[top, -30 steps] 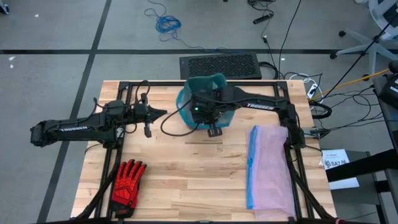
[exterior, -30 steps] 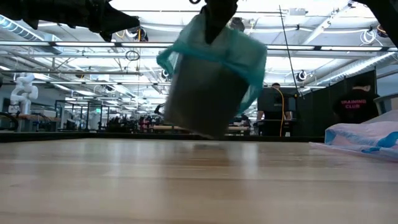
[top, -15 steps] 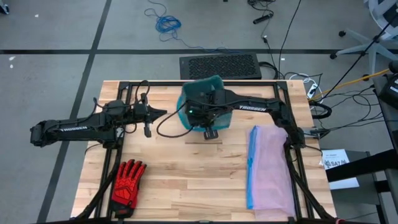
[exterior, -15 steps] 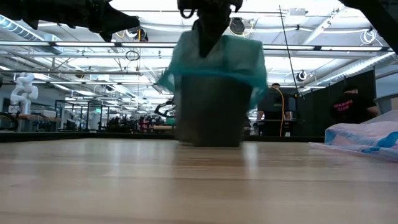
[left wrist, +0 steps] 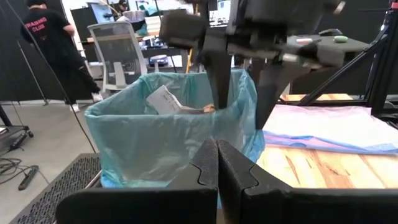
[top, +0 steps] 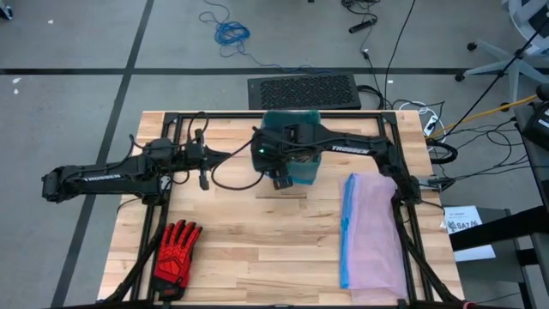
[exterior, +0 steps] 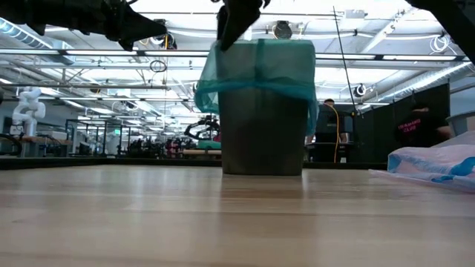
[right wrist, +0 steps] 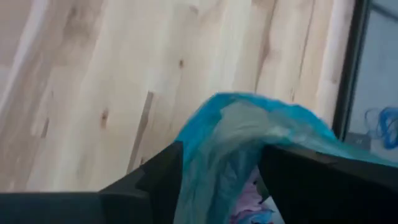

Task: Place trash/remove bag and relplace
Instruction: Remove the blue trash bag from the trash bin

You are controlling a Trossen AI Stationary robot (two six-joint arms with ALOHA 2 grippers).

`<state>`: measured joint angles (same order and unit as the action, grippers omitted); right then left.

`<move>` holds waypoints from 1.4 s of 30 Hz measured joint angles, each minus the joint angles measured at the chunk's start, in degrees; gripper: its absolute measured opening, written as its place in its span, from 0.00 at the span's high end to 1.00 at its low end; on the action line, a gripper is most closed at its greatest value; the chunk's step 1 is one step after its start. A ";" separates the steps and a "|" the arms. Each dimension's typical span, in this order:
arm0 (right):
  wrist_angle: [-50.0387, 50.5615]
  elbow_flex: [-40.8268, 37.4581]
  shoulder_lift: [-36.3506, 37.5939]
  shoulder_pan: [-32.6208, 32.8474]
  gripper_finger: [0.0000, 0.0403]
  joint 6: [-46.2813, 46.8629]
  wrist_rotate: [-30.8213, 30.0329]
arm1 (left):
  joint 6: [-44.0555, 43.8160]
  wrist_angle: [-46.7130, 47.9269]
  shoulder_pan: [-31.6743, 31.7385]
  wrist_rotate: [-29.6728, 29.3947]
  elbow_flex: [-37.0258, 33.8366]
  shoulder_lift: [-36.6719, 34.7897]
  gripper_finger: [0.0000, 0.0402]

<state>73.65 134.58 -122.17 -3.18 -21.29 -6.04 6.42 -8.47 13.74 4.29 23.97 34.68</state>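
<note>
A dark bin (exterior: pixel 260 133) stands upright on its base on the wooden table, at the far middle. The teal-green bag (exterior: pixel 256 70) (left wrist: pixel 149 137) lines it and folds over its rim. Trash lies inside: a pale paper piece (left wrist: pixel 163 99) and a brown lump (left wrist: pixel 208 109). My right gripper (left wrist: pixel 241 117) (right wrist: pixel 217 168) is open above the bin and points steeply down, one finger inside the bag-covered rim (right wrist: pixel 249 130) and one outside. My left gripper (left wrist: pixel 217 146) (top: pixel 225 156) waits shut, held level to the bin's left. My right gripper straddles the bag's folded rim (right wrist: pixel 224 137) on the bin's near side, coming from above. Whether its fingers touch the plastic, I cannot tell. The bin stands on the table by itself.
A red-and-black glove (top: pixel 176 249) lies at the near left. A pale lilac bag with a blue rim (top: pixel 373 232) (exterior: pixel 438 163) lies flat along the right side. Black frame rails (top: pixel 171 129) edge the table. A person (left wrist: pixel 43 37) stands in the room beyond.
The bin hung tilted from my right gripper, clear of the table. It has swung upright and come down onto the table, a little toward the right edge. My right gripper has opened and let go of the bag's rim, staying above it.
</note>
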 joint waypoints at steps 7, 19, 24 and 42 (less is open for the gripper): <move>-2.69 0.47 2.81 0.31 0.50 -2.02 -0.63 | -0.02 0.15 0.00 0.00 0.00 0.00 1.00; 2.64 0.45 4.63 -7.01 0.97 -26.05 -9.04 | -0.11 0.47 -0.01 0.00 0.00 0.00 1.00; 5.29 0.45 4.43 -12.79 1.00 -27.48 -3.54 | -0.11 1.58 -0.02 -0.31 0.00 0.00 1.00; 4.97 0.36 -5.15 -15.39 1.00 -31.91 1.77 | -0.13 2.25 0.00 -0.52 0.00 0.01 1.00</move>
<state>78.61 134.93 -127.32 -18.57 -53.20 -4.27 6.28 -6.22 13.74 3.77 23.97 34.69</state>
